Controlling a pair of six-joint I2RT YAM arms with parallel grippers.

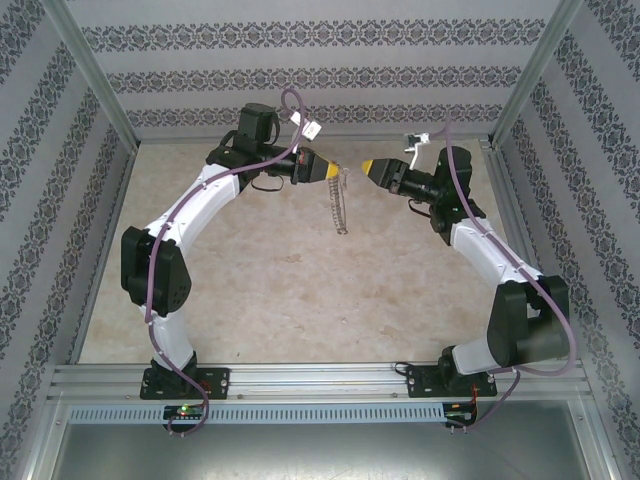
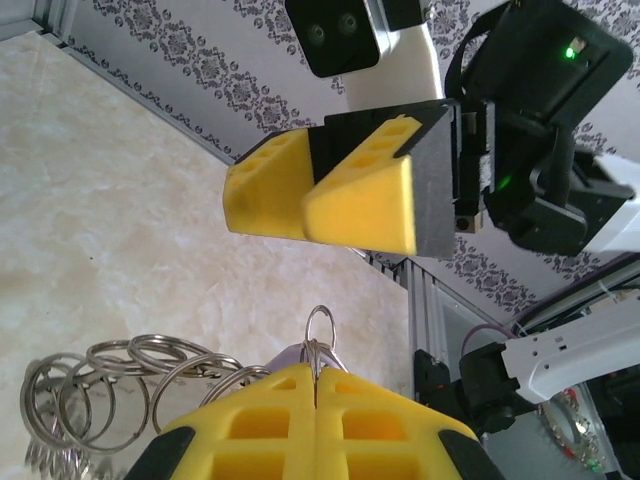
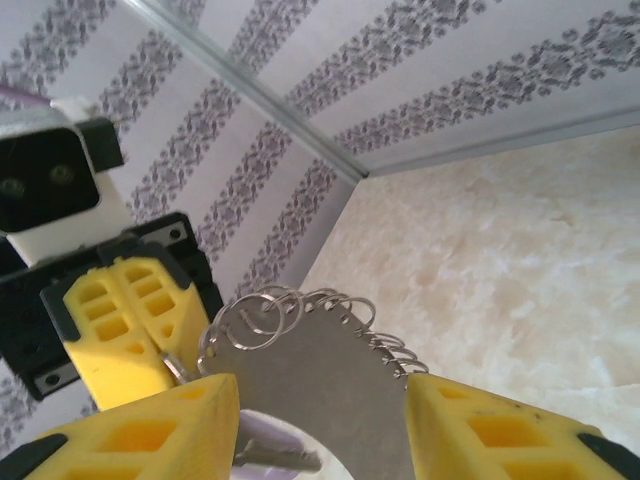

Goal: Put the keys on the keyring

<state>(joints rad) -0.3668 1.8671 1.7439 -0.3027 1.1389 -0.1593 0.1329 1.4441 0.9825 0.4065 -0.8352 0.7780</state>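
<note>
My left hand (image 2: 316, 388) is pressed together, and between its yellow fingertips (image 2: 260, 420) it pinches the keyring (image 1: 340, 208) by the upper edge. One small wire loop (image 2: 320, 325) stands out just above the tips, and the pale purple tag (image 2: 287, 355) sits beside it. From the top view the keyring hangs down from this hand like a short chain, free in the air above the worktop (image 1: 250, 290). Split rings (image 2: 100, 385) make a fringe of small silvery pieces along the rim. I cannot tell if each of them is fully on the wire.

My right hand (image 3: 315, 400) is spread and holds nothing. It points at the left hand from near, tip toward tip, with the hanging keyring between its fingers in its own camera view.

I judge the main danger is my grip. It holds only thin wire at one point, so the keyring can turn or slip if the right hand pushes or pulls it sideways. If the right hand closes on the fringe and not on one piece, it may drag several rings together. If it comes in too straight, the yellow tips can knock each other. Anything that falls will land on the worktop, well below both hands
</note>
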